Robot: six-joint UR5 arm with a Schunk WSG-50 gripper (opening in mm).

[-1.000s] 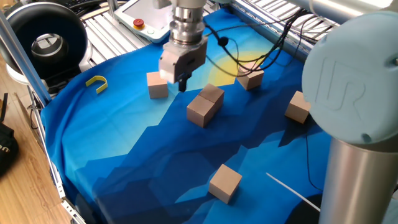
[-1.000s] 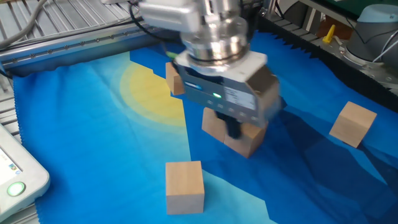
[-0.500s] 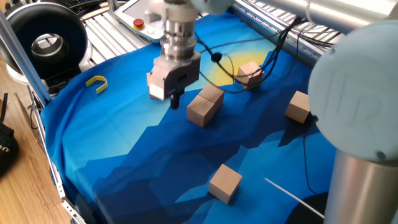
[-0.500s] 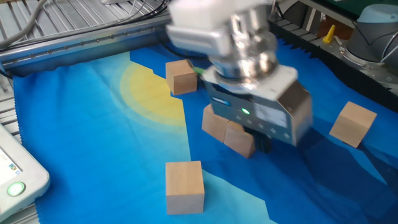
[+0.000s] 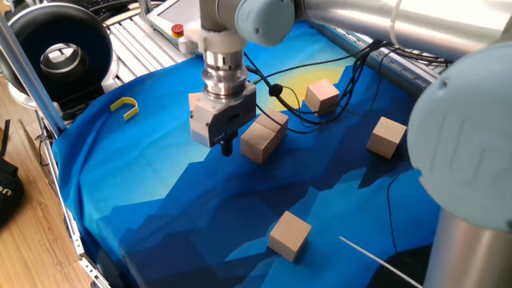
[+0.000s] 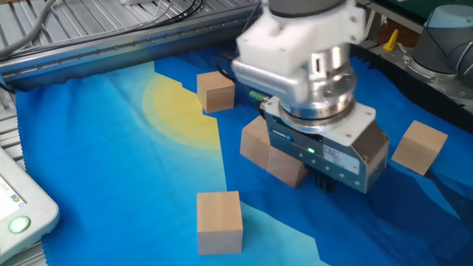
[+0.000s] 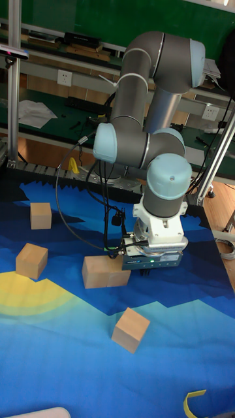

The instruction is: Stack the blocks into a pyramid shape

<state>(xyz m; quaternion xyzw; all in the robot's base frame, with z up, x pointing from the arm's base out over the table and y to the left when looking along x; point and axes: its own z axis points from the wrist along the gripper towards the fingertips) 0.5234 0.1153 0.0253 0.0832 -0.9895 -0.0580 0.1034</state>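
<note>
Two wooden blocks (image 5: pixel 262 136) lie pressed side by side in the middle of the blue cloth, also in the other fixed view as the pair (image 6: pixel 267 151). My gripper (image 5: pixel 226 148) hangs low just beside the pair, its dark fingers shut together with nothing between them. Whether they touch the pair I cannot tell. A single block (image 6: pixel 219 220) lies apart from the gripper (image 6: pixel 322 183) and is mostly hidden behind the wrist in one fixed view. Other loose blocks lie by the yellow patch (image 5: pixel 322 94), at the right (image 5: pixel 387 136) and near the front (image 5: pixel 290 234).
A small yellow hook (image 5: pixel 124 106) lies on the cloth at the left. A black cable (image 5: pixel 320 84) loops from the wrist over the yellow patch. The arm's big grey joint (image 5: pixel 472 136) fills the right side. A white pendant (image 5: pixel 178 24) sits past the cloth's far edge.
The gripper has travelled from above the pair of blocks to its side and has come lower. No block has moved.
</note>
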